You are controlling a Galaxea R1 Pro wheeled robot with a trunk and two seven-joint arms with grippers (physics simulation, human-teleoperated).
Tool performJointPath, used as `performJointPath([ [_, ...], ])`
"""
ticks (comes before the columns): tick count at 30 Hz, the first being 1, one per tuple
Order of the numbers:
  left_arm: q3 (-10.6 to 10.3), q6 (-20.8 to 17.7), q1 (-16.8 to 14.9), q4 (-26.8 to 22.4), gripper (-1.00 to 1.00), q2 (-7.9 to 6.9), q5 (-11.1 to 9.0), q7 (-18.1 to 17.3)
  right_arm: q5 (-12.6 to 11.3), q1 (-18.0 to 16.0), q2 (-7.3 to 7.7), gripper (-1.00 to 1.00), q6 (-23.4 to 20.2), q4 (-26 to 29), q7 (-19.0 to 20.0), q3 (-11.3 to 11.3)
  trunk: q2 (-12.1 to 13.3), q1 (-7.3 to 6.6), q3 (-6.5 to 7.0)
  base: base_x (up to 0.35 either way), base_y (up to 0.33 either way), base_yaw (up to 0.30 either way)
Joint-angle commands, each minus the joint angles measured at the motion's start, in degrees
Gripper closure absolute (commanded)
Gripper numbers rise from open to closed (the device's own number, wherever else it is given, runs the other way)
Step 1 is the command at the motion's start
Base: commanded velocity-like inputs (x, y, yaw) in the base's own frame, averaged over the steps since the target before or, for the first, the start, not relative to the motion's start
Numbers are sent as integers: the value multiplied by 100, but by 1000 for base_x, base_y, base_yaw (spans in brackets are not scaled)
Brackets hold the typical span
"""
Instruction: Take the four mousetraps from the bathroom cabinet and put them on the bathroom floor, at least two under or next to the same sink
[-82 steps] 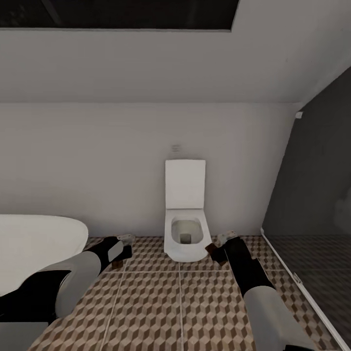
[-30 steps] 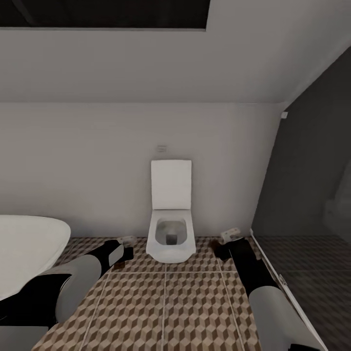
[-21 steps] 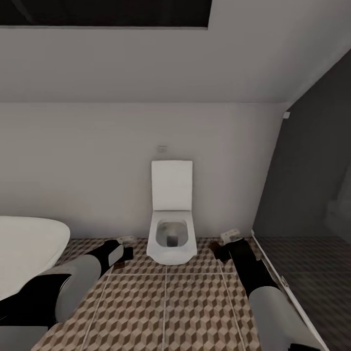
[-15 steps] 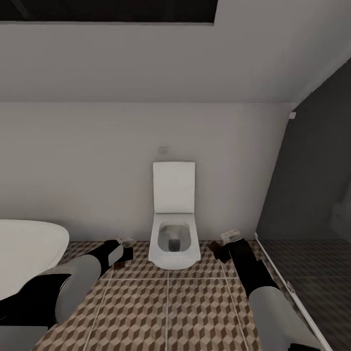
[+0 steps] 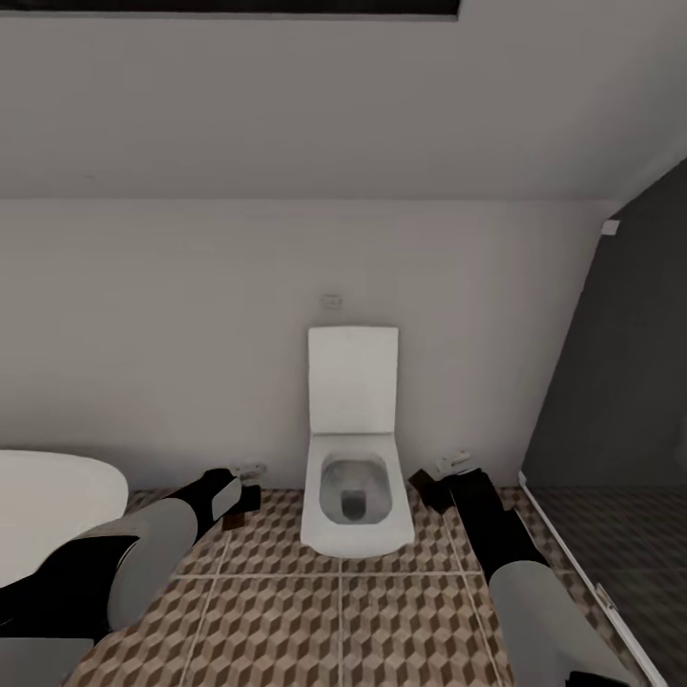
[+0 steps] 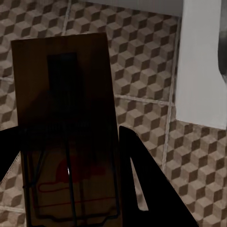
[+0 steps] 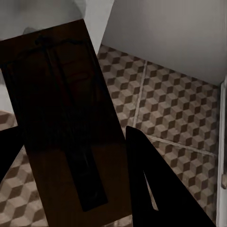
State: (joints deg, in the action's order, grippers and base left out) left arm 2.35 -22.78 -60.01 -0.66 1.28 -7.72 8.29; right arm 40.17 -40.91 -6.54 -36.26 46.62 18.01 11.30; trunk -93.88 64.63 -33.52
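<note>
Risk, as I judge it: both traps released here land beside the toilet (image 5: 355, 491), not the sink, failing the placement rule.

Left gripper (image 6: 71, 156) clamped on a mousetrap (image 6: 66, 118), board projecting past its fingers over the bathroom floor (image 6: 142, 56).

Right gripper (image 7: 75, 165) likewise grips a second mousetrap (image 7: 61, 109).

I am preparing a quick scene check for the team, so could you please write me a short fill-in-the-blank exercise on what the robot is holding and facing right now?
1. Each gripper is shut on one ____, the left gripper and the right gripper alike.
2. Straight ahead against the wall stands a white ____ with its lid raised.
3. The bathroom floor is tiled in a brown and cream ____ pattern.
4. The red mark shows on the mousetrap held in the ____ gripper.

Missing words: mousetrap; toilet; cube; left
</note>
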Motion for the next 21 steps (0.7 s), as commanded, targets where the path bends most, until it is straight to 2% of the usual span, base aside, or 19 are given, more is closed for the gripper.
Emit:
performJointPath([
  [1, 19, -25, -2, -9, 100, 2, -37, 31, 61, -4, 2, 100, 5, 2, 8, 30, -3, 3, -6, 314, 119, 0],
  [5, 19, -11, -2, -12, 100, 9, -39, 32, 61, -4, 47, 100, 72, -14, -93, 139, -3, 3, -6, 315, 110, 0],
  [15, 27, 32, -2, -1, 100, 34, -45, 28, 65, -4, 85, 100, 569, -179, -419, 625, -3, 3, -6, 318, 31, 0],
  [21, 28, 71, -2, 4, 100, 59, -46, 31, 67, -4, 83, 100, 697, -245, -507, 679, -3, 3, -6, 154, 2, 0],
])
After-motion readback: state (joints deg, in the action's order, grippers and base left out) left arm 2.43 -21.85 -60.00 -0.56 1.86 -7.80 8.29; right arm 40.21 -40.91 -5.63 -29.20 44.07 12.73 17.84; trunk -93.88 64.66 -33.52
